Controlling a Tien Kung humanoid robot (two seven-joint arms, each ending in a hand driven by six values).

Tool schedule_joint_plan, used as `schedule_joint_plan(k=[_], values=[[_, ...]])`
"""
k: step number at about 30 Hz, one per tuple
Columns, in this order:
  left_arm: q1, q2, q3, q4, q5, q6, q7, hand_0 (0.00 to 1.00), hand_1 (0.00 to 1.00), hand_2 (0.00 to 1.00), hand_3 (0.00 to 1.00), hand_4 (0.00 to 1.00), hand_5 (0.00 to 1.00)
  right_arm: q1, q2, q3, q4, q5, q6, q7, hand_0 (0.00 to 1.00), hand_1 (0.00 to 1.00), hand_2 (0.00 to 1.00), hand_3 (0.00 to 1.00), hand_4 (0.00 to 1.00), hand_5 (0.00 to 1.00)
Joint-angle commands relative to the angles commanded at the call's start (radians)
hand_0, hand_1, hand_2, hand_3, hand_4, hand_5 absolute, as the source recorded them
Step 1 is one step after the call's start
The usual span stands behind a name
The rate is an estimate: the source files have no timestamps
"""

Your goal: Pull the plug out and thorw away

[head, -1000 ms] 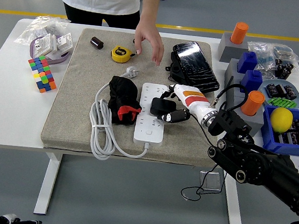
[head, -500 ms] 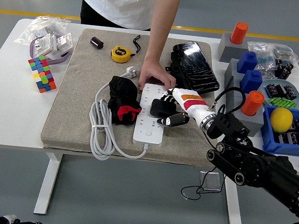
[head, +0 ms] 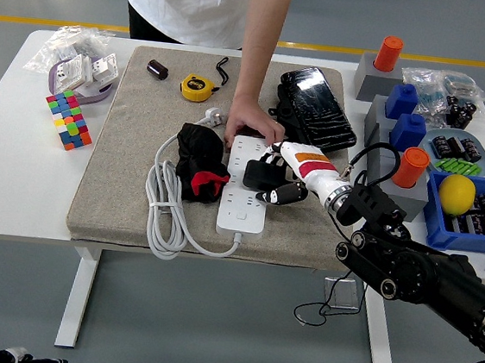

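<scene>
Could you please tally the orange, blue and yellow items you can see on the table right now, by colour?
Orange cylinders: 2
Blue blocks: 2
Blue bin: 1
Yellow tape measures: 2
Yellow ball in the bin: 1
Total: 8

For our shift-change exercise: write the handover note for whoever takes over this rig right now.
Right robot hand: curled around the black plug on the white power strip.
Left robot hand: partly in view.
A person's hand presses on the strip's far end.
Done: plug grasped.
Left: the plug looks seated in the strip, so pull it free, then throw it away.
Black pouch lies beside the strip; the strip's cable is coiled to its left.
</scene>
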Motion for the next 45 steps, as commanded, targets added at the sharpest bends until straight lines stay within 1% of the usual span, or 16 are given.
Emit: schedule_joint_plan(k=[3, 4, 9, 10, 15, 16, 21, 22, 30, 36, 45], values=[[0.002, 0.000, 0.000, 0.000, 0.000, 0.000, 0.000, 0.537, 0.674, 0.699, 0.667, 0.827, 0.655, 0.001, 0.000, 0.000, 0.002, 0.001, 0.005, -0.008, 0.205, 0.237, 0.347, 0.512, 0.986, 0.042], [0.002, 0.000, 0.001, 0.000, -0.001, 0.000, -0.001, 0.539, 0.674, 0.699, 0.667, 0.828, 0.653, 0.001, 0.000, 0.002, 0.003, 0.003, 0.008, -0.011, 0.120, 0.156, 0.277, 0.490, 0.992, 0.057], [0.002, 0.001, 0.002, 0.001, -0.005, 0.001, -0.002, 0.539, 0.674, 0.699, 0.667, 0.828, 0.653, 0.005, 0.000, 0.007, 0.010, 0.006, 0.029, -0.026, 0.120, 0.156, 0.277, 0.490, 0.992, 0.057], [0.001, 0.001, 0.002, 0.001, -0.005, 0.001, -0.002, 0.539, 0.675, 0.699, 0.666, 0.828, 0.648, 0.006, 0.000, 0.009, 0.011, 0.007, 0.034, -0.030, 0.089, 0.146, 0.249, 0.469, 0.994, 0.059], [-0.001, 0.001, 0.002, 0.001, -0.005, 0.001, -0.002, 0.539, 0.675, 0.699, 0.666, 0.828, 0.648, 0.008, 0.000, 0.019, 0.013, 0.013, 0.064, -0.046, 0.089, 0.146, 0.249, 0.469, 0.994, 0.059], [0.000, 0.001, 0.002, 0.001, -0.006, 0.001, -0.003, 0.539, 0.674, 0.699, 0.667, 0.829, 0.645, 0.009, 0.000, 0.020, 0.013, 0.015, 0.067, -0.048, 0.048, 0.128, 0.206, 0.341, 0.984, 0.090], [0.001, 0.001, 0.003, 0.002, -0.010, 0.002, -0.004, 0.539, 0.674, 0.699, 0.667, 0.829, 0.645, 0.010, 0.000, 0.029, 0.012, 0.021, 0.077, -0.053, 0.048, 0.128, 0.206, 0.341, 0.984, 0.090], [0.002, 0.001, 0.003, 0.002, -0.011, 0.002, -0.005, 0.540, 0.674, 0.699, 0.667, 0.830, 0.645, 0.010, 0.000, 0.033, 0.012, 0.022, 0.076, -0.053, 0.024, 0.122, 0.192, 0.266, 0.977, 0.116], [0.002, 0.001, 0.003, 0.003, -0.009, 0.002, -0.005, 0.540, 0.675, 0.699, 0.667, 0.829, 0.641, 0.012, 0.000, 0.064, 0.018, 0.041, 0.063, -0.047, 0.019, 0.121, 0.187, 0.251, 0.977, 0.117], [0.000, 0.001, 0.002, 0.004, -0.007, 0.002, -0.004, 0.540, 0.675, 0.699, 0.668, 0.830, 0.642, 0.013, 0.000, 0.079, 0.019, 0.080, 0.054, -0.035, 0.022, 0.118, 0.185, 0.254, 0.975, 0.116], [0.001, 0.000, 0.002, 0.004, -0.005, 0.002, -0.004, 0.540, 0.675, 0.699, 0.668, 0.831, 0.642, 0.010, 0.000, 0.086, 0.024, 0.090, 0.053, -0.033, 0.022, 0.117, 0.184, 0.251, 0.972, 0.122]])
